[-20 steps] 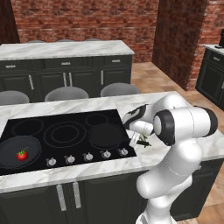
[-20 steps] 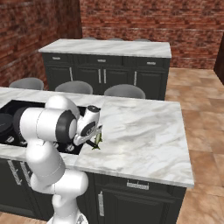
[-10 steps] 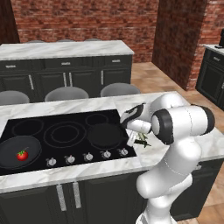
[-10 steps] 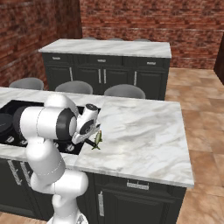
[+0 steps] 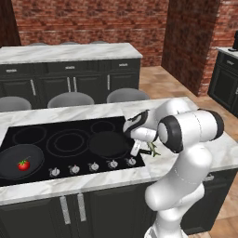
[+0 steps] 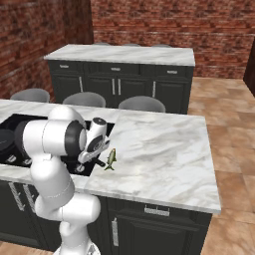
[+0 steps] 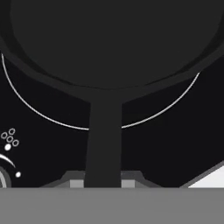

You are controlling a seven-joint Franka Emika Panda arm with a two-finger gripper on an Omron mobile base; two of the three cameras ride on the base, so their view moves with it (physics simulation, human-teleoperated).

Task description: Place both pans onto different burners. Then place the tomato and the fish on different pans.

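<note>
- The end effector has moved a little since a moment ago. It went down and in toward the stove, and the handle it holds went along with it.
- The fish has not moved. It lies on the bench, just past the right edge of the stove top.
- The end effector is clamped on the handle of the right pan. In the hand view the dark handle runs straight up between the two fingers.
- The right pan sits flat on the stove top. In the hand view its round body rests over a thin grey burner ring, and the ring peeks out around the near side of the pan.
- The handle of this pan points toward the fish. Its dark tip is down by the end effector, near the front right corner of the stove top.
- The left pan sits at the front left of the stove top, well apart from the right pan.
- The tomato lies inside the left pan. It is small, round and red.
- From the right base view, the fish is close beside the robot's hand, on the white stone.
- A row of little silver knobs runs along the front edge of the stove top.
- Three grey stools stand behind the bench.
</note>
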